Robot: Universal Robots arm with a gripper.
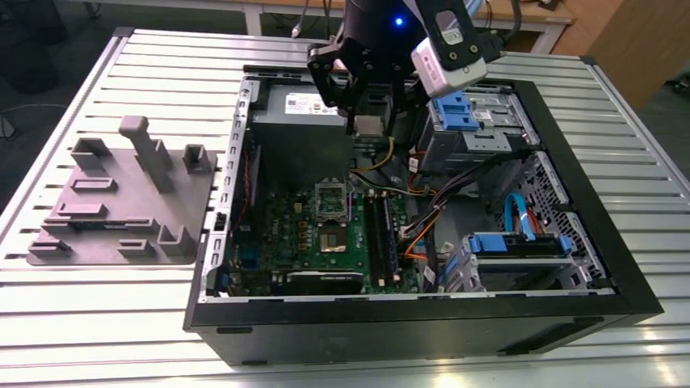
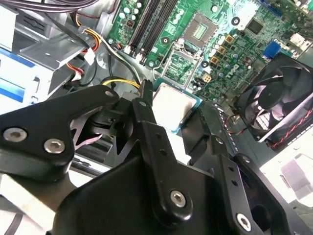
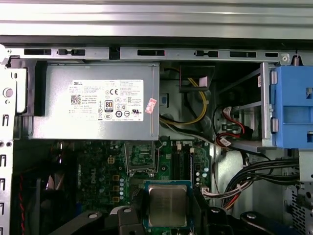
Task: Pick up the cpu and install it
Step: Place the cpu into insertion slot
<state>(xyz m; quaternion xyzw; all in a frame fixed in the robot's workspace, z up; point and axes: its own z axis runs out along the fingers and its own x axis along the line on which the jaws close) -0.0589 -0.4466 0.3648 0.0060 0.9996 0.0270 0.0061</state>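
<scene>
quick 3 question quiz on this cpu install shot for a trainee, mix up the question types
1. True or false: the gripper holds the cpu above the open case.
2. Pick one: in the exterior view, the grey plate lies A) on the exterior view's left of the case, B) on its right, C) inside it.
3. Fill in: in the second wrist view, the socket on the board is ___ (empty or filled).
Key: 1 true; 2 A; 3 empty.
</scene>
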